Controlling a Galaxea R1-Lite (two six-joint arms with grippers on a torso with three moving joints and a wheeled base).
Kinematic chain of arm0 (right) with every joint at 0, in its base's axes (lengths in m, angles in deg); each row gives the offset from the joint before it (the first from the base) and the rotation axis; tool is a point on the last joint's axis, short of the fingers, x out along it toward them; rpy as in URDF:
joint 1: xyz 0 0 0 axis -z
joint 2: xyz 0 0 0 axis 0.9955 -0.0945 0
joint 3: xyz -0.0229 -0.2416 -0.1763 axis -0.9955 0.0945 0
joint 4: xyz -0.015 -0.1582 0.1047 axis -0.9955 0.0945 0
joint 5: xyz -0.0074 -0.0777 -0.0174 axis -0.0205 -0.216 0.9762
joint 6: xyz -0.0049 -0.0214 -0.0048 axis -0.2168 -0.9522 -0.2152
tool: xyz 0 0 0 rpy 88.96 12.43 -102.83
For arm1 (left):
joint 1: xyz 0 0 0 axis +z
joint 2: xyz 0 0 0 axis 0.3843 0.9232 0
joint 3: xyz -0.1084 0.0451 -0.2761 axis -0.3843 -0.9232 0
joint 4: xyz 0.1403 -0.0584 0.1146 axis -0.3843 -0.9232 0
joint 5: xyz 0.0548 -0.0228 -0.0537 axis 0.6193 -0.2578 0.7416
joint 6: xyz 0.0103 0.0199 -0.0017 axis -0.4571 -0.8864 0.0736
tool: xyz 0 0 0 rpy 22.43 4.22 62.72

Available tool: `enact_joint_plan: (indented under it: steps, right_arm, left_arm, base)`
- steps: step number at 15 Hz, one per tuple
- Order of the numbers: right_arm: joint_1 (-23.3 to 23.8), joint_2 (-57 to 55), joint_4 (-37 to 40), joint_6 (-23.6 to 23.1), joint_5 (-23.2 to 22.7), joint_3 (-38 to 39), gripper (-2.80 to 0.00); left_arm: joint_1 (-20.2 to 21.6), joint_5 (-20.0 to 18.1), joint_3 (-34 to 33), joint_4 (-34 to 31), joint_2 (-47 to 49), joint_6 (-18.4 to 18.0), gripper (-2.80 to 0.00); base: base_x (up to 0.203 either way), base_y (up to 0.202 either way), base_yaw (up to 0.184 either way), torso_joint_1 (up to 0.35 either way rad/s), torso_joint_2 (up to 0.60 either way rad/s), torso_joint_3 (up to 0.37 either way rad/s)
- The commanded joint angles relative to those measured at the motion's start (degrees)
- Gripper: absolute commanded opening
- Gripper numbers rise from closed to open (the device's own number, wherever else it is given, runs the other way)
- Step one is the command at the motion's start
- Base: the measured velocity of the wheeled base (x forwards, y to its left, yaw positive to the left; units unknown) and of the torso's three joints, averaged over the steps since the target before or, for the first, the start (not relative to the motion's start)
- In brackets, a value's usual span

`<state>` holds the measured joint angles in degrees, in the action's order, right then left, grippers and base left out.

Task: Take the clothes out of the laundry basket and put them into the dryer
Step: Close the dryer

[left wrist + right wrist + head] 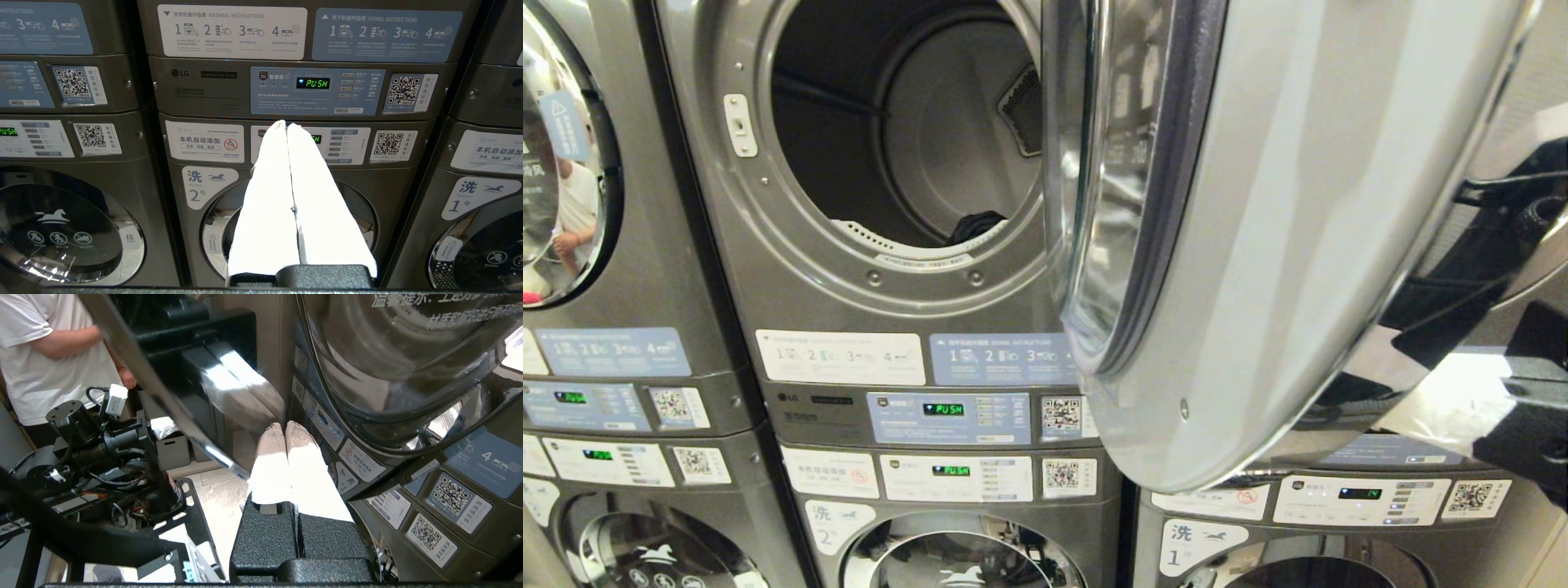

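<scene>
Your right gripper [285,426], fingers pressed together and empty, sits behind the open dryer door [1258,245]; the drum [915,131] lies at ten o'clock.

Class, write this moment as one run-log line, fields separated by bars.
dryer door: open | drum: dark item at front lip | right gripper: shut, empty, behind door | left gripper: shut, empty

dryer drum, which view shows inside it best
The head view: it looks straight into the open drum, with a dark garment at its front lip. The left wrist view shows control panels and washer fronts; the right wrist view shows only the door.
</scene>
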<state>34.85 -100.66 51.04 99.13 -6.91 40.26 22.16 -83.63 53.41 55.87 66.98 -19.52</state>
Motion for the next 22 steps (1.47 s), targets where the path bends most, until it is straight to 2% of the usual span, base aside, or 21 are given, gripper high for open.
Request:
enact_joint_plan:
  steps: [1, 4, 6, 11, 14, 18, 20, 22]
  right_arm:
    - [-0.02, -3.02, -0.79, 0.21, -0.32, -1.26, -2.80]
    - [-0.31, -10.64, -7.96, 0.35, -1.25, -4.23, -2.80]
    - [-0.59, -15.55, -12.18, 0.25, -3.89, -6.66, -2.80]
    - [-6.24, -28.25, -14.49, 0.65, -5.37, -17.17, -2.80]
    - [-8.74, -37.05, -20.79, 0.83, -5.61, -21.73, -2.80]
    - [-9.59, -49.28, -24.50, 1.13, -5.56, -34.79, -2.80]
    - [-9.54, -54.31, -24.94, 1.13, -2.89, -41.68, -2.80]
    - [-7.55, -55.66, -25.20, 1.52, 4.71, -44.21, -2.80]
  left_arm:
    - [0.00, 0.01, -0.01, 0.07, -0.11, 0.00, -2.80]
    - [0.00, 0.01, -0.01, -0.01, -0.11, 0.00, -2.80]
    - [0.00, 0.01, -0.01, -0.01, -0.11, 0.00, -2.80]
    - [0.00, 0.01, -0.01, -0.01, -0.11, 0.00, -2.80]
    - [0.00, 0.01, -0.01, -0.01, -0.11, 0.00, -2.80]
    - [0.00, 0.01, -0.01, -0.01, -0.11, 0.00, -2.80]
    - [0.00, 0.01, -0.01, -0.01, -0.11, 0.09, -2.80]
    - [0.00, 0.01, -0.01, -0.01, -0.11, 0.00, -2.80]
  base:
    - [0.000, 0.000, 0.000, 0.000, 0.00, 0.000]
    - [0.000, 0.000, 0.000, 0.000, 0.00, 0.000]
    - [0.000, 0.000, 0.000, 0.000, 0.00, 0.000]
    - [0.000, 0.000, 0.000, 0.000, 0.00, 0.000]
    - [0.000, 0.000, 0.000, 0.000, 0.00, 0.000]
    - [0.000, 0.000, 0.000, 0.000, 0.00, 0.000]
    - [0.000, 0.000, 0.000, 0.000, 0.00, 0.000]
    - [0.000, 0.000, 0.000, 0.000, 0.00, 0.000]
